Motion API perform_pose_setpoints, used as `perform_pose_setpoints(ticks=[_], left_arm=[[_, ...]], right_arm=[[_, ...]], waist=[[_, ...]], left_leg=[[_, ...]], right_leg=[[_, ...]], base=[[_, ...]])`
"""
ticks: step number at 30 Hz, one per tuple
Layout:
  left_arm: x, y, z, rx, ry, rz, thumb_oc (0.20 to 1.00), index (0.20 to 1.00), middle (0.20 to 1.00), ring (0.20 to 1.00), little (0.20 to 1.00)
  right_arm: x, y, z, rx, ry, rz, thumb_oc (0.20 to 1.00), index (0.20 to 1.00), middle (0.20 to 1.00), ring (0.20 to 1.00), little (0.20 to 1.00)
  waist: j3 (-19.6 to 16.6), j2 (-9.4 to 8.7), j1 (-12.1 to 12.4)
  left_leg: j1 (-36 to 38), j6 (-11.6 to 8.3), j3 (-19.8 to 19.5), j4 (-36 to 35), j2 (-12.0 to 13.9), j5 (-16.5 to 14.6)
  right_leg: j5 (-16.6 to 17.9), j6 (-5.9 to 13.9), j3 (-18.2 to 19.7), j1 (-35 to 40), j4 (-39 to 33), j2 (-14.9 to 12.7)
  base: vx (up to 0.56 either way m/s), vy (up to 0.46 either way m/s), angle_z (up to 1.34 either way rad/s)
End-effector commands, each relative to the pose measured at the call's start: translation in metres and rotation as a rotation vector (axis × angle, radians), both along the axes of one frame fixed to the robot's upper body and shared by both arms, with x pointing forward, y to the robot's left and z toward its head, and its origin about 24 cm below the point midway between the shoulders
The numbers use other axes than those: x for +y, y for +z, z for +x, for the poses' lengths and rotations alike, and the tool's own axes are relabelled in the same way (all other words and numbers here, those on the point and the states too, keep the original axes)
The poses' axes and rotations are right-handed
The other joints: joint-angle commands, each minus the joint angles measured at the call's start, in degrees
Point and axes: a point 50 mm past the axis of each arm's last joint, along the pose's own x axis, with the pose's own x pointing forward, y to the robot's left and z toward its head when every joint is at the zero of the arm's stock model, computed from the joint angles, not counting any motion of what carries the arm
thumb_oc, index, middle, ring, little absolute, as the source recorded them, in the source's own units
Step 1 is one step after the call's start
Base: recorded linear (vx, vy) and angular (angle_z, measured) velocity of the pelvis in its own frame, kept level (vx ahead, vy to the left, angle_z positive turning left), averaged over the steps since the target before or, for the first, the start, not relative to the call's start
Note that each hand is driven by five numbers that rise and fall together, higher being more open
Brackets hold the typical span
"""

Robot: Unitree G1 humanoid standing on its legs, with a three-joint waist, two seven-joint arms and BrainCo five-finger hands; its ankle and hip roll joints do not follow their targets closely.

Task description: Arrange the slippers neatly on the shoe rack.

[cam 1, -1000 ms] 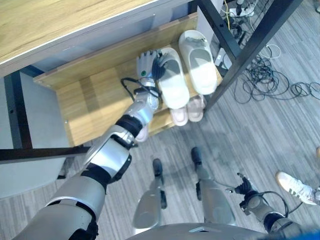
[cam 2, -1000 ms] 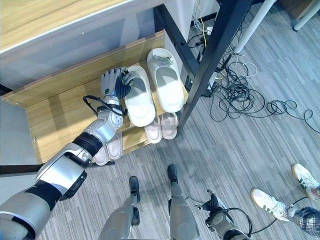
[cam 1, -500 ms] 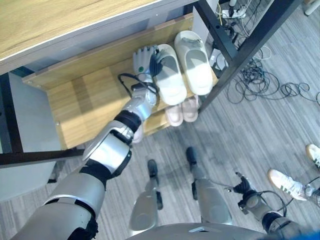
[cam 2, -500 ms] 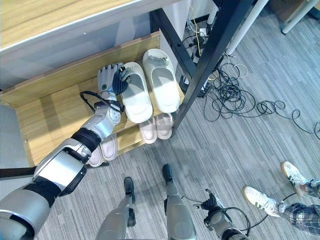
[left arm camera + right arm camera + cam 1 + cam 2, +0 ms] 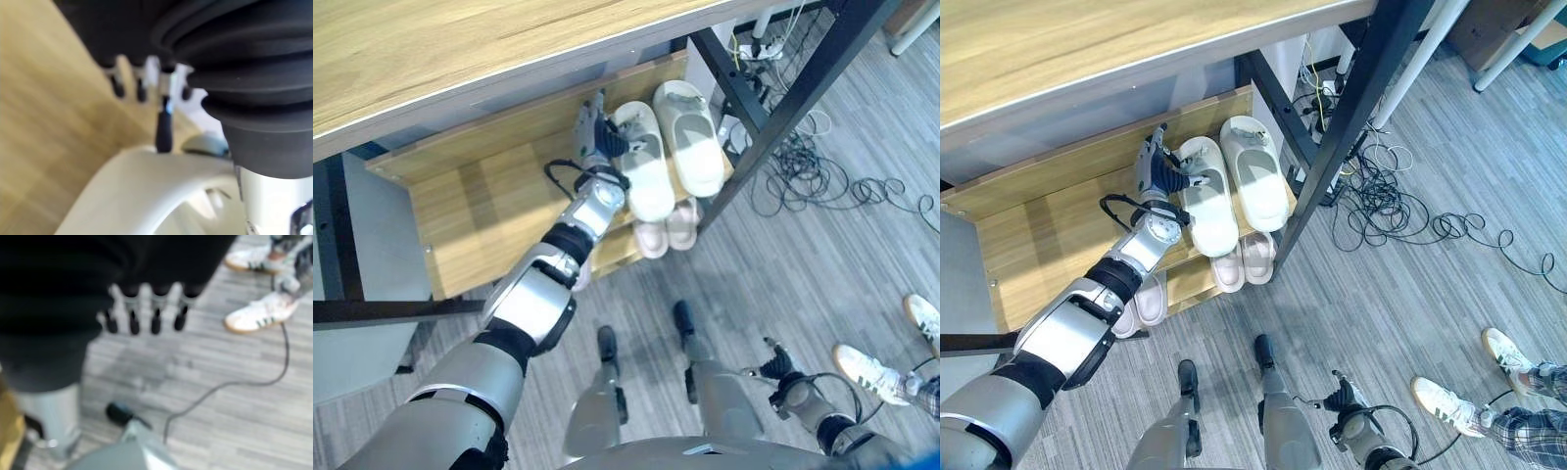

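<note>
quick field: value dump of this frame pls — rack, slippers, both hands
rack: wooden shoe rack shelf under a wooden tabletop
upper shelf: pair of white chunky slippers, side by side at its right end
lower level: pair of pale pink slippers, plus another pale pair to their left
left hand: open, against the left white slipper's outer side
right hand: idle, low over the grey floor, open
bystander: person's white sneakers on the floor

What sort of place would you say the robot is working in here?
Probably an office or lab: a wooden shoe rack with white slippers stands under a desk, loose cables lie on grey plank flooring.
</note>
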Motion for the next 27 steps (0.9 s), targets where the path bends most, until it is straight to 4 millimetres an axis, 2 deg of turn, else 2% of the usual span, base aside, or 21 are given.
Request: perform_pose_setpoints(ticks=[1,6,9,14,20,27], left_arm=[[-0.013,0.019,0.002,-0.058,-0.062,-0.098,1.0,1.0,1.0,1.0,1.0],[-0.013,0.028,0.0,-0.11,-0.074,0.021,1.0,1.0,1.0,1.0,1.0],[-0.011,0.028,-0.004,-0.131,-0.087,0.035,1.0,1.0,1.0,1.0,1.0],[0.001,0.03,-0.008,-0.166,-0.072,0.052,1.0,1.0,1.0,1.0,1.0],[0.027,0.028,-0.017,-0.208,-0.015,0.053,1.0,1.0,1.0,1.0,1.0],[0.044,0.01,-0.034,-0.212,-0.002,-0.023,1.0,1.0,1.0,1.0,1.0]], right_arm=[[-0.022,0.008,0.006,-0.015,-0.022,-0.051,1.0,1.0,1.0,1.0,1.0],[-0.022,0.008,0.005,-0.013,-0.023,-0.042,1.0,1.0,1.0,1.0,1.0],[-0.023,0.005,-0.001,0.002,-0.037,-0.036,1.0,1.0,1.0,1.0,1.0],[-0.024,0.004,-0.004,0.01,-0.05,-0.027,1.0,1.0,1.0,1.0,1.0],[-0.023,0.002,-0.008,0.024,-0.062,-0.015,1.0,1.0,1.0,1.0,1.0],[-0.015,0.0,-0.007,0.024,-0.063,0.012,1.0,1.0,1.0,1.0,1.0]], waist=[[3.9,3.63,0.5],[3.9,3.76,0.7],[3.8,3.77,1.0],[3.6,3.85,1.4],[3.1,4.0,2.3],[2.6,4.23,3.4]], left_leg=[[-5.3,0.65,-5.0,2.4,0.7,-0.8],[-5.3,0.67,-5.3,2.6,0.7,-0.8],[-5.4,0.66,-5.6,2.9,0.6,-0.9],[-5.3,0.64,-5.8,3.1,0.5,-1.1],[-5.0,0.61,-6.1,3.6,0.3,-1.4],[-4.8,0.69,-6.5,3.8,0.1,-1.6]], right_leg=[[-10.6,0.98,-3.2,-2.5,9.1,-0.5],[-10.8,0.91,-3.4,-2.2,9.1,-0.5],[-11.0,0.83,-3.5,-1.9,9.1,-0.6],[-11.2,0.74,-3.7,-1.5,9.3,-0.7],[-11.6,0.62,-4.1,-0.8,9.5,-0.9],[-11.8,0.51,-4.5,-0.1,9.5,-1.0]], base=[[0.0,0.0,0.0],[0.0,0.0,0.0],[0.0,0.0,0.0],[0.0,0.0,0.0],[0.0,0.003,0.05],[0.0,0.002,0.04]])
